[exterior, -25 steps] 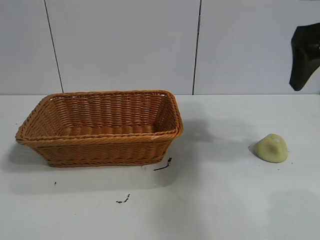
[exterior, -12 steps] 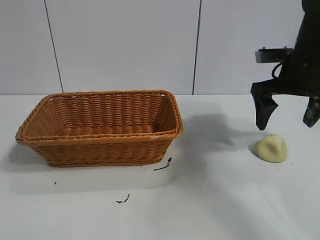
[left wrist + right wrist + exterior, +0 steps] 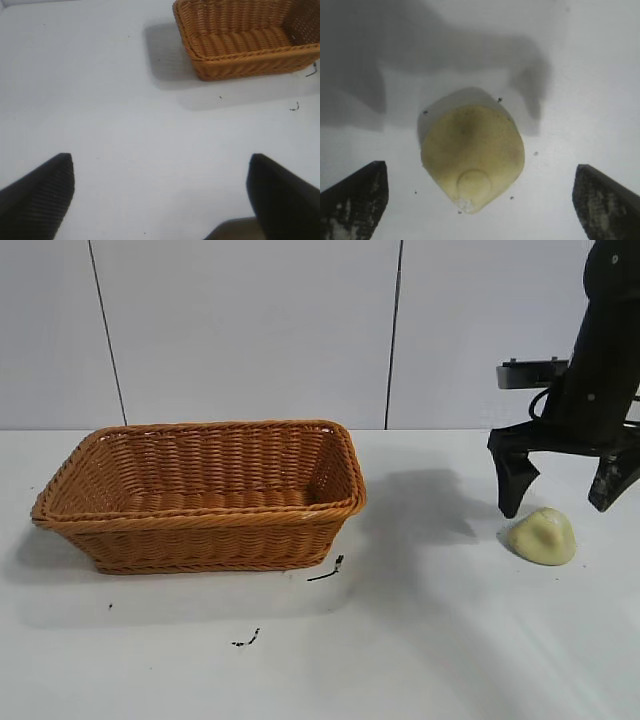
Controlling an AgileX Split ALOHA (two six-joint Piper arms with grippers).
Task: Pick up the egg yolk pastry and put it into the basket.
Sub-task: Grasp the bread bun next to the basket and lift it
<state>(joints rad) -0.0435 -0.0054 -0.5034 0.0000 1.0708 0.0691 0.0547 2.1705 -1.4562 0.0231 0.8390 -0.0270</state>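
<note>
The egg yolk pastry point(image 3: 543, 536) is a pale yellow dome lying on the white table at the right; the right wrist view shows the pastry point(image 3: 472, 156) from above. My right gripper point(image 3: 556, 502) hangs open just above it, one fingertip on each side, not touching. In the right wrist view the gripper point(image 3: 481, 197) has its dark fingertips point(image 3: 357, 197) set wide apart on either side of the pastry. The woven orange-brown basket point(image 3: 205, 523) stands at the left, empty. The left gripper point(image 3: 160, 192) is open over bare table, far from the basket point(image 3: 240, 62).
Two small dark scraps point(image 3: 328, 570) point(image 3: 247, 640) lie on the table in front of the basket. Tiny crumbs point(image 3: 536, 153) dot the surface around the pastry. A panelled wall point(image 3: 300, 330) runs behind the table.
The right arm has come down from the upper right edge to hang over the pastry, dropping a little lower in the last half second. The pastry and basket have not moved.
</note>
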